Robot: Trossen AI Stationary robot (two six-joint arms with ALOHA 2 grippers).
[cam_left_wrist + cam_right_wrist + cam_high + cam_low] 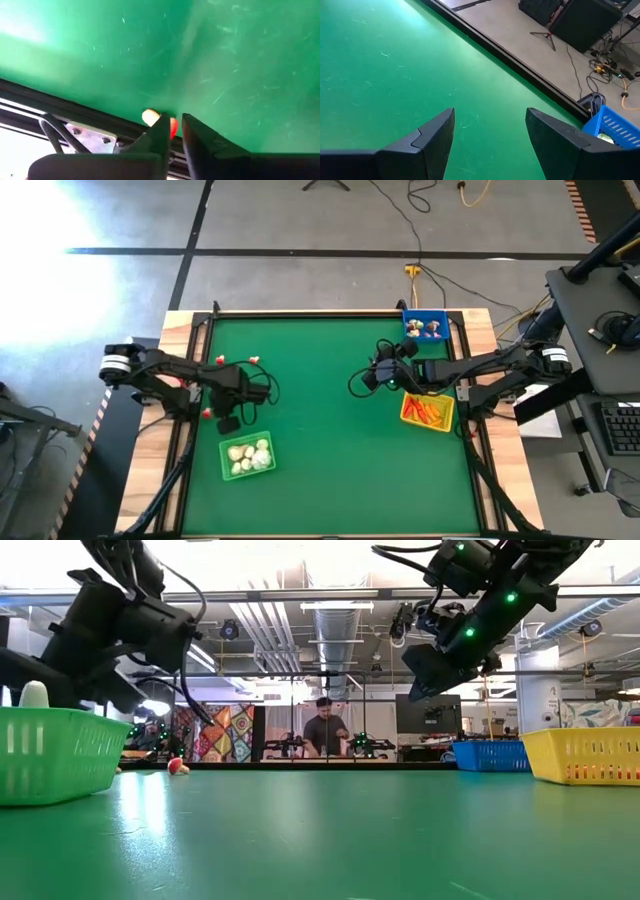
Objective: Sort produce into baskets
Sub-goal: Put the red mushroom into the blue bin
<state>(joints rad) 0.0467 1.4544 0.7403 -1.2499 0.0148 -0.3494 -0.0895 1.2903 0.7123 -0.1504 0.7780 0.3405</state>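
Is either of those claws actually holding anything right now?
No: the left claw is empty, and a small red-and-white vegetable piece lies on the table beyond its fingertips. The right claw is open and empty.

Holding nothing between nearly closed left gripper (176, 131) fingers, above green table (200, 60) near its dark edge.

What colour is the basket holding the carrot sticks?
Yellow, with orange sticks inside. It shows best in the high view.
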